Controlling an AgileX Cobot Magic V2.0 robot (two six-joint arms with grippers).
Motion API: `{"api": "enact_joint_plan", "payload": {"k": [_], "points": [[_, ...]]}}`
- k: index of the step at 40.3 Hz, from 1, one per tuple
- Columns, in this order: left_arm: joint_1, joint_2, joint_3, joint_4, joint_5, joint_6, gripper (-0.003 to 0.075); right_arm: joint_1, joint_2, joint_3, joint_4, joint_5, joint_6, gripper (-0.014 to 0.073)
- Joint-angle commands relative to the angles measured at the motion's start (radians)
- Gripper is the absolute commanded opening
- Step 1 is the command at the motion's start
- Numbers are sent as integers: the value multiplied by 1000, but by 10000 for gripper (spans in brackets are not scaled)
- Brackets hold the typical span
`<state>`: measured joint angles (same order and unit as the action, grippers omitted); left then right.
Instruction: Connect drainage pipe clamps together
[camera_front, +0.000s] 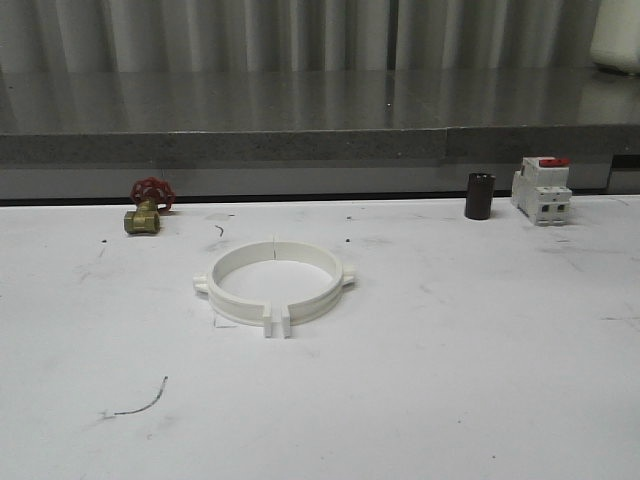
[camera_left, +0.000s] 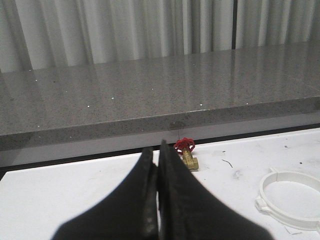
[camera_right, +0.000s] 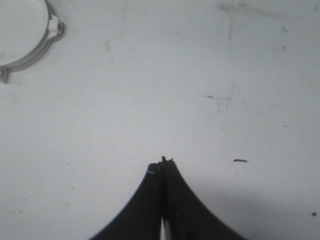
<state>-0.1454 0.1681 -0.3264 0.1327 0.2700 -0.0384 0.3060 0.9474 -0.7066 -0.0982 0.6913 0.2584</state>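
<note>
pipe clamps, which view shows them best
The front view: both drainage pipe clamps lie whole on the table, set together as a ring, with both seams in sight. The left wrist view catches part of the ring at the frame edge; the right wrist view shows a corner arc.

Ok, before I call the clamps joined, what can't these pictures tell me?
- Drainage pipe clamps, front view: a gap shows between the near flanges; the far seam is too small to judge.
- Left wrist view: the ring is cut off by the frame edge.
- Right wrist view: most of the ring is cropped.
- Breaker: markings too small.
</note>
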Motion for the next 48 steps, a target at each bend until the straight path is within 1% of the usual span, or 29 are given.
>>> {"api": "enact_joint_plan", "payload": {"k": [1, 5, 7, 12, 18, 21, 48], "points": [[1, 8, -26, -1, -80, -1, -20, -3, -153, 91, -110, -150, -19, -62], [1, 8, -26, -1, -80, -1, -20, -3, -300, 174, -122, -212, -19, -62], [1, 8, -26, -1, -80, -1, -20, -3, -404, 207, -122, -237, -19, -62], [1, 8, -26, -1, -80, -1, -20, -3, -585, 269, -122, -255, -19, -62], [1, 8, -26, -1, -80, -1, -20, -3, -717, 310, -127, -287, -19, -62], [1, 8, -26, -1, -80, -1, -20, -3, -742, 310, -127, -285, -19, -62], [1, 8, -26, -1, -80, -1, -20, -3, -743, 310, -126, -290, -19, -62]]}}
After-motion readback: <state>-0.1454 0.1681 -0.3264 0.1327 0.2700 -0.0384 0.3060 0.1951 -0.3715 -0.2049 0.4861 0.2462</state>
